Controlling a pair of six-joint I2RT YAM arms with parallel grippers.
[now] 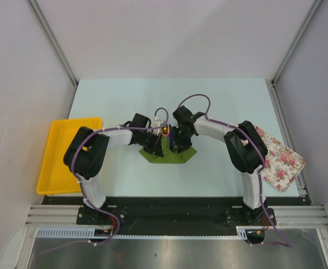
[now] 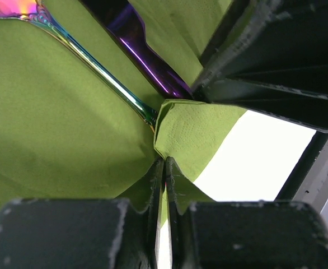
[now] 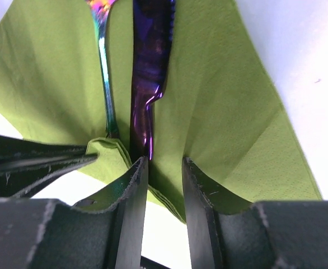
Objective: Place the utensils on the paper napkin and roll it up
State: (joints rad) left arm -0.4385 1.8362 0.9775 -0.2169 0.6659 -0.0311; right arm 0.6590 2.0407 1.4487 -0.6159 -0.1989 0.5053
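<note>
The olive-green paper napkin (image 1: 159, 158) lies at the table's middle under both grippers. On it lie the utensils: a spoon with a gold head (image 1: 167, 132) and a slim iridescent handle (image 2: 97, 64), and a dark purple knife (image 3: 147, 67). My left gripper (image 2: 164, 163) is shut on a folded-up edge of the napkin (image 2: 69, 123), just past the spoon handle's end. My right gripper (image 3: 164, 162) is narrowly open, its fingers either side of the napkin's (image 3: 225, 112) edge beside the knife handle's end. The two grippers (image 1: 154, 147) (image 1: 176, 144) nearly touch.
A yellow plastic tray (image 1: 57, 159) sits at the table's left edge. A white cloth with pink flowers (image 1: 279, 158) lies at the right edge. The right gripper's black fingers (image 2: 276, 61) crowd the upper right of the left wrist view.
</note>
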